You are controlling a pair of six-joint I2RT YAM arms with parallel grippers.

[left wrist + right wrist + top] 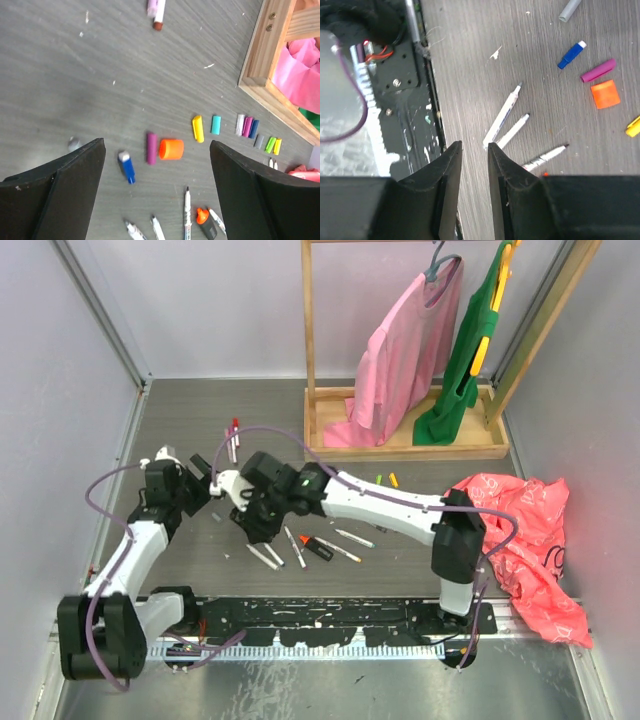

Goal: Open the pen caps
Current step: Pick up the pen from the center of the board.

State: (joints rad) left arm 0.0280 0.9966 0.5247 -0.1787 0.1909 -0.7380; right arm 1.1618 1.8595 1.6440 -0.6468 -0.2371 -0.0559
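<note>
- Grippers first: the left gripper (157,146) is spread wide, with nothing between its fingers. The right gripper (473,146) has its fingers drawn almost together, leaving a thin slit with nothing visible in it.
- Pen caps (171,149) lie loose in a ragged row around the middle of the table (180,410). They run toward the wooden rack (260,60) at the far right edge: blue, purple, orange, yellow, cyan and several more.
- Bare-tipped pens (502,115) lie toward the near edge, close to the right gripper, and these look finished.
- Likely step: fetching a pen that has its cap on. The capped group (159,15) toward the far left of the table, one with a red end, seems the best candidate.
- For a sound grasp, one gripper should come down over the barrel near its middle, close firmly, and lift it clear of its neighbour.
- The other gripper should pinch the cap alone, with its fingers square across it, and pull straight along the barrel. A sideways tug could make the pen slip or twist in the hold.
- The freed cap is best released among the loose ones, well apart from any unopened pen, so nothing rolls under the next grasp.
</note>
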